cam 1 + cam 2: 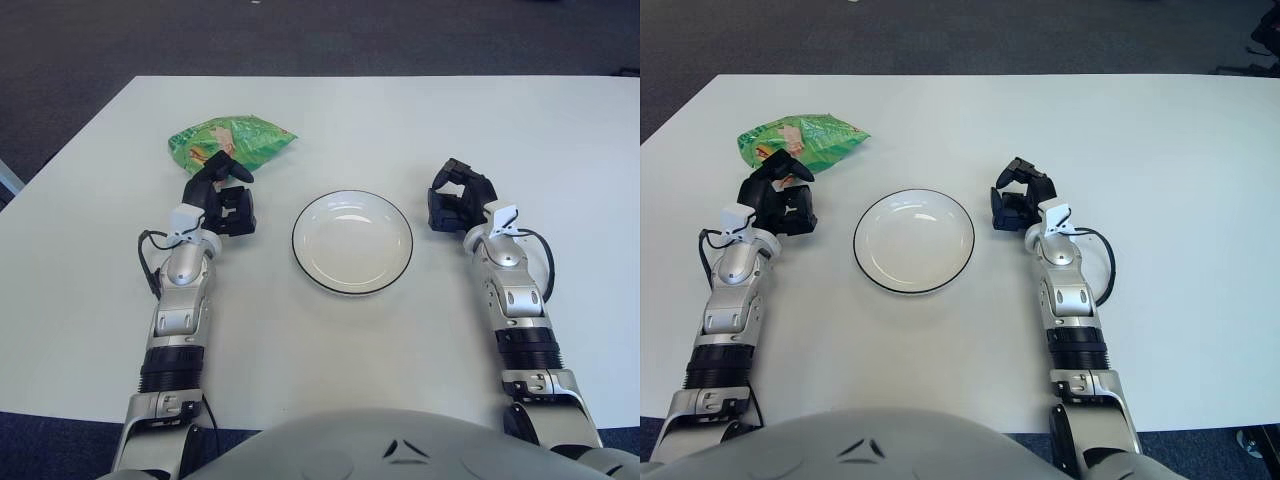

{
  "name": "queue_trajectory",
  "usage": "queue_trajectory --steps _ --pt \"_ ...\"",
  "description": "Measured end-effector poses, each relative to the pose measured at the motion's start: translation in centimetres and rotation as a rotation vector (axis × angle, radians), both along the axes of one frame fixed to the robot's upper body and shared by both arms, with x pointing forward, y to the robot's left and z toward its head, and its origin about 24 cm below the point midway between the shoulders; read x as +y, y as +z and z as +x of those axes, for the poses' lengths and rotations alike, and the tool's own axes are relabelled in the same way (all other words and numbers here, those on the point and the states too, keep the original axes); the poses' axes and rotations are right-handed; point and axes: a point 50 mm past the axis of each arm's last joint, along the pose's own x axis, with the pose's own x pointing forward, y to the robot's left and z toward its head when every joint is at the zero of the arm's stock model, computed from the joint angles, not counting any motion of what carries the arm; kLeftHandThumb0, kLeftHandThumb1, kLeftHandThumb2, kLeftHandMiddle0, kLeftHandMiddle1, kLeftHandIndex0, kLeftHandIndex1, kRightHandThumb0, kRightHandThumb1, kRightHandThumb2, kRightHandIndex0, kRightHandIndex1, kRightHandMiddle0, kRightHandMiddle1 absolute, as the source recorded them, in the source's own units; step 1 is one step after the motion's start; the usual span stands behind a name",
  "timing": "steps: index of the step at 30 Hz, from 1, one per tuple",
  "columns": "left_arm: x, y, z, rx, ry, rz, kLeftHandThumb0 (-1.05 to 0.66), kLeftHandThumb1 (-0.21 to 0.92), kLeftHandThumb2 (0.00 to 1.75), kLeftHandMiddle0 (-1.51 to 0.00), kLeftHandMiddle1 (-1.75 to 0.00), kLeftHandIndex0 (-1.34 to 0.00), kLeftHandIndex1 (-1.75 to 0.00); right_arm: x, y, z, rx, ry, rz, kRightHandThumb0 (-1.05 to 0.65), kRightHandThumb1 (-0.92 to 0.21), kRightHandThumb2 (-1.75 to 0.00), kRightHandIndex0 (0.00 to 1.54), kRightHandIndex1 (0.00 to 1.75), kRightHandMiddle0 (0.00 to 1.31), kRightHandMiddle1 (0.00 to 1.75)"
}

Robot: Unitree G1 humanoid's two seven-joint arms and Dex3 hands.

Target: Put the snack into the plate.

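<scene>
Currently, a white tabletop carries three things of note. Green snack bag lies flat toward the far left, crinkled, with orange-and-cream print showing on its face. White plate, dark-rimmed and holding nothing, sits near the centre, well apart from the bag and nearer the robot than it.

Left hand is at the near edge of the bag, between bag and robot, to the left of the plate. Its dark fingers are parted, the upper one reaching over the bag's near edge and seeming to touch it; nothing is clamped, and the bag is still flat on the tabletop.

Right hand shows just right of the plate, not touching the rim. Its fingers are curled loosely inward with a gap between them, holding nothing. A black cable loops beside each wrist.
</scene>
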Motion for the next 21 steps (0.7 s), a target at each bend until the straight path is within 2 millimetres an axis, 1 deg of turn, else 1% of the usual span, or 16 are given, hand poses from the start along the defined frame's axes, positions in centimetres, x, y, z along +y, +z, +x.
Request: queue_trajectory --steps 21 --pt "0.03 -0.29 0.18 0.014 0.006 0.005 -0.50 0.28 1.37 -1.34 -1.75 -0.65 -1.75 -0.02 -0.10 0.15 -0.008 0.003 -0.019 -0.51 -0.25 -1.40 1.32 1.75 0.67 1.75"
